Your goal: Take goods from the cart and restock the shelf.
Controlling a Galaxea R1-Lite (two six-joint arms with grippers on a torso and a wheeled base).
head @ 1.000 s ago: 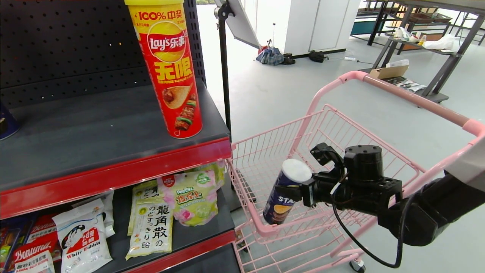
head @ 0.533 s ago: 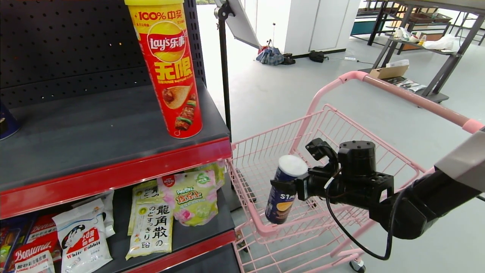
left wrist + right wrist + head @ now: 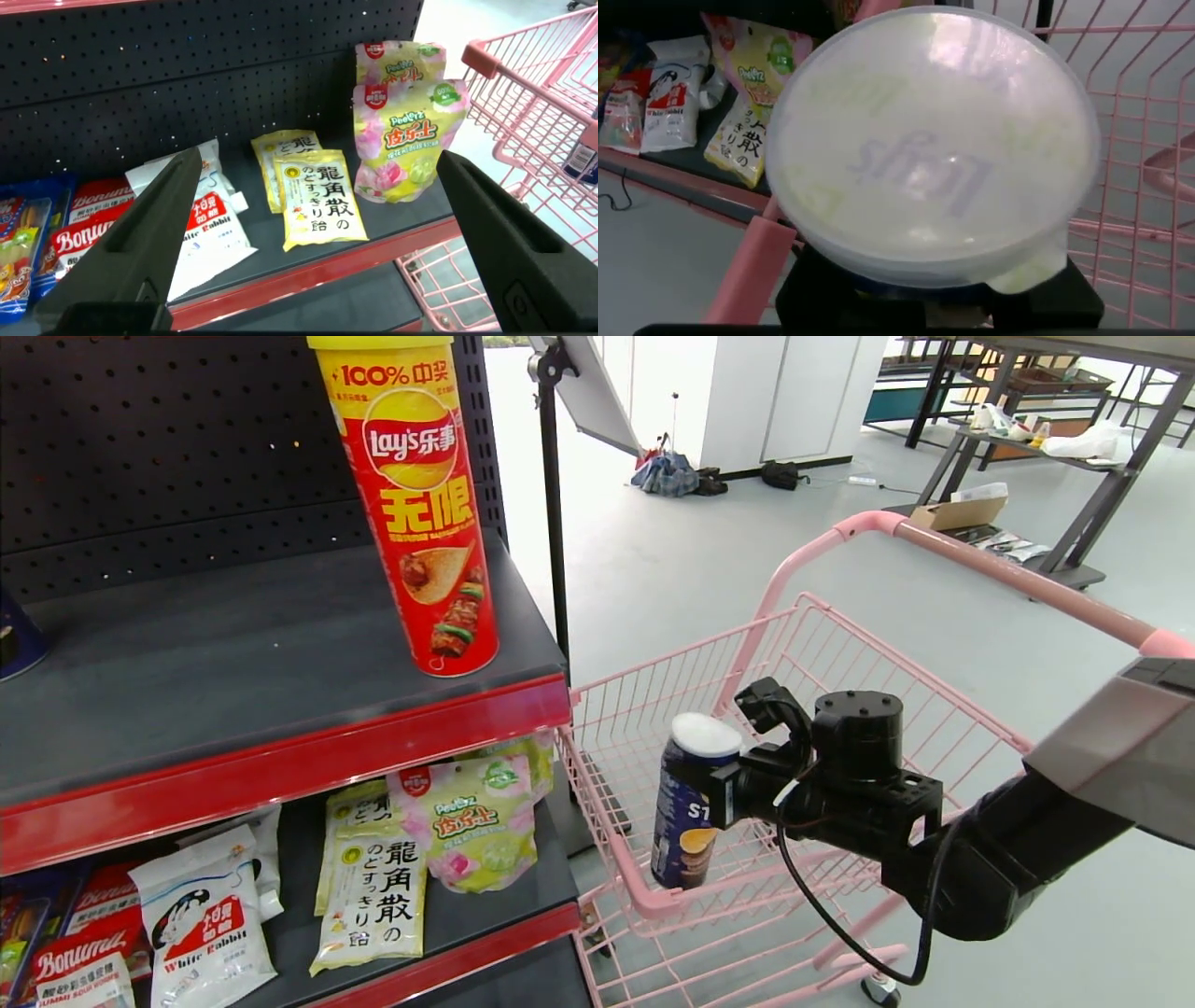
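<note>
One shelf unit [image 3: 233, 644], black with red front edges, shows two tiers: an upper deck and a lower one beneath it. One pink wire cart [image 3: 990, 571] stands just beside the shelf's end, its basket corner close to the lower tier. On the upper deck stands one tall red chip can [image 3: 415, 513] with a yellow lid, upright and near the front edge at the cart end of the shelf. One blue chip can [image 3: 681, 821] with a white plastic lid [image 3: 929, 149] is held by the right gripper [image 3: 714, 782], which is clamped on the can just under the lid. The can is close to upright, over the basket at the corner nearest the shelf, with its base inside the basket, below the rim (whether the base touches the wire cannot be told). It is well below the upper deck and apart from the red can. The left gripper [image 3: 327, 252] is before the lower tier with its two fingers [image 3: 154, 233] spread wide and nothing between them. On the lower tier, counted from the cart end: two pink-and-green pouches [image 3: 402, 140] standing one behind the other against the pegboard back, two yellow sachets [image 3: 313, 201] lying flat and overlapping, one white candy bag [image 3: 201, 915] lying flat, and at least two red packets [image 3: 79, 243] at the far end, partly cut off at the edge of the view.
</note>
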